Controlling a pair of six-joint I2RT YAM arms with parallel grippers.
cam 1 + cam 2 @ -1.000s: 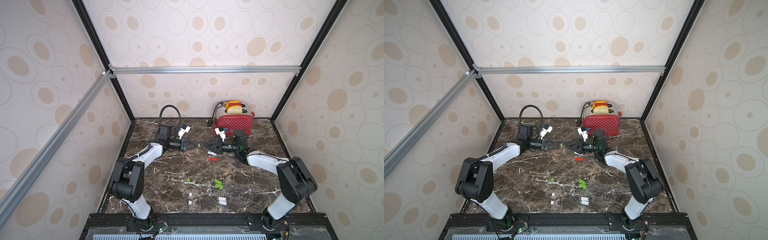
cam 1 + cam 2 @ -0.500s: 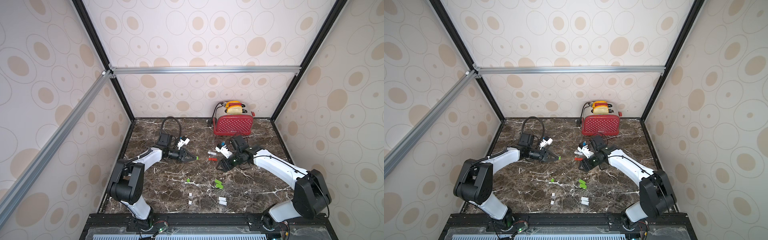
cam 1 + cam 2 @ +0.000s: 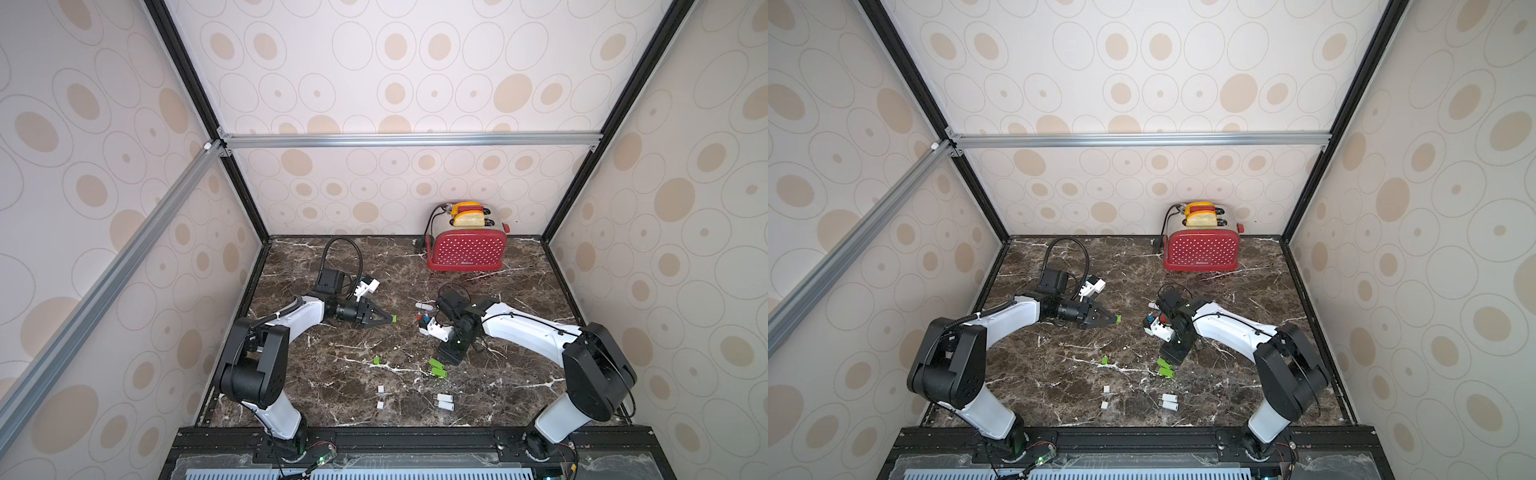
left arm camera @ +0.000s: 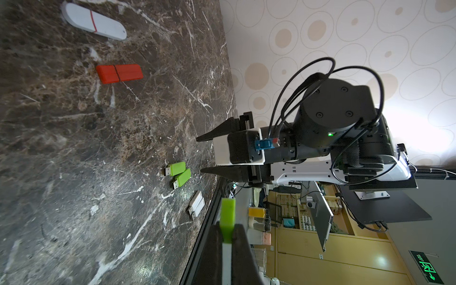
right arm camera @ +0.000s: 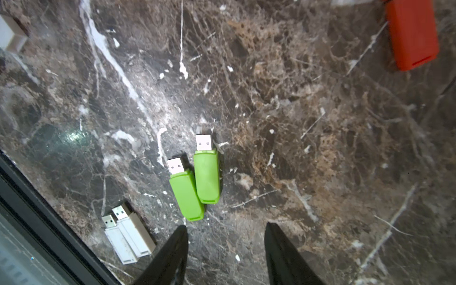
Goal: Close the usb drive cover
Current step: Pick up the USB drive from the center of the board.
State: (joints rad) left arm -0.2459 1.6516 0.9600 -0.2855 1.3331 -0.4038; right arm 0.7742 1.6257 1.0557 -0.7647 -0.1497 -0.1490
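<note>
- Pinching a small lime-green plastic cap (image 4: 227, 217), the left gripper (image 3: 386, 319) has its jaws pressed onto it, with the far end poking out past the tips.
- The right gripper (image 5: 225, 228) hangs over the dark marble tabletop (image 5: 320, 123) with jaws spread and nothing between them.
- Just ahead of its tips we see the nearer lime-green plastic USB drive (image 5: 187, 197) and a second green drive (image 5: 206, 177). Both lie flat, side by side and touching, with silver plugs bare and pointing away from the gripper.
- We judge the step in hand as: grab one drive, then mate it with the cap.
- Handling: we expect light, rigid, smooth plastic. It will likely skid or spin on the polished stone if one finger lands first.
- Grip: we'd go across the narrow long sides, on the rear half of the body, leaving plug and shoulder free for the cap.
- Risk: the two bodies touch, so there is no finger room on the inner side. We expect to nudge the neighbour.
- We can't tell from the wrist view whether the cap's open mouth faces outward.
- A loose green cap (image 3: 377, 360) lies on the marble, apart from both drives.
</note>
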